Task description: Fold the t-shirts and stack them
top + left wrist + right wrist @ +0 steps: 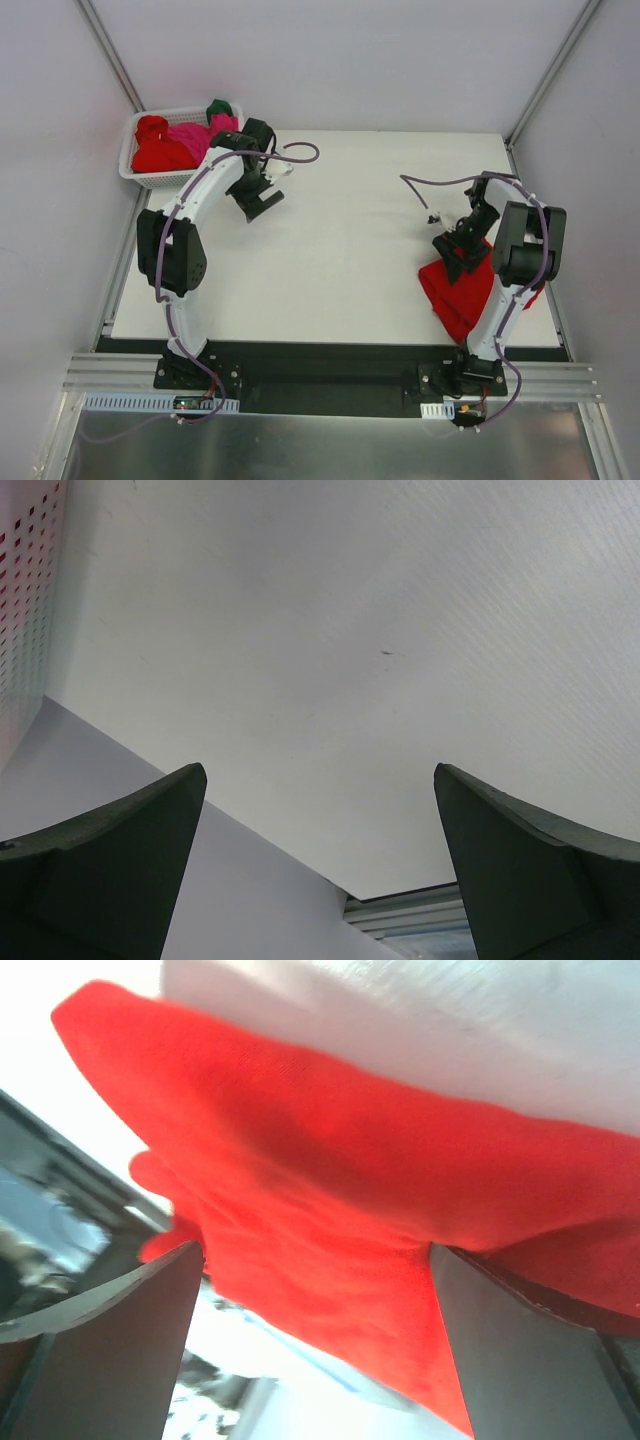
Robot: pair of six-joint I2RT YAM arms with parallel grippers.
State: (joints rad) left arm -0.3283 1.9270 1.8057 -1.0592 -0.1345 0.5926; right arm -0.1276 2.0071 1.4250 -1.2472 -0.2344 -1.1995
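At the far left corner of the surface point(350, 230), a white lattice basket point(127, 166) is set. 3 bunched t-shirts are piled in it: a red t-shirt point(158, 150), a pink t-shirt point(196, 135) and, at the back, a dark green t-shirt point(218, 107).

The left claw point(263, 203) is held just beside the basket, on its right, over bare surface. In the left wrist view its 2 fingers point(110, 865) are spread wide, and the white surface and its edge are seen between them. The basket's lattice wall is caught at the upper left edge of that view.

Near the right edge of the surface, another red t-shirt point(452, 293) is laid in a rumpled, roughly triangular heap. Part of it is hidden under the right arm.

The right claw point(457, 250) is lowered at the far edge of this heap. In the right wrist view its fingers point(100, 1345) are parted widely, and the space between and beyond them is partly filled with red cloth. No grip on the cloth is shown, and whether the fingers touch it cannot be told.

The 2 claws are kept well apart, with a wide stretch of surface between them.
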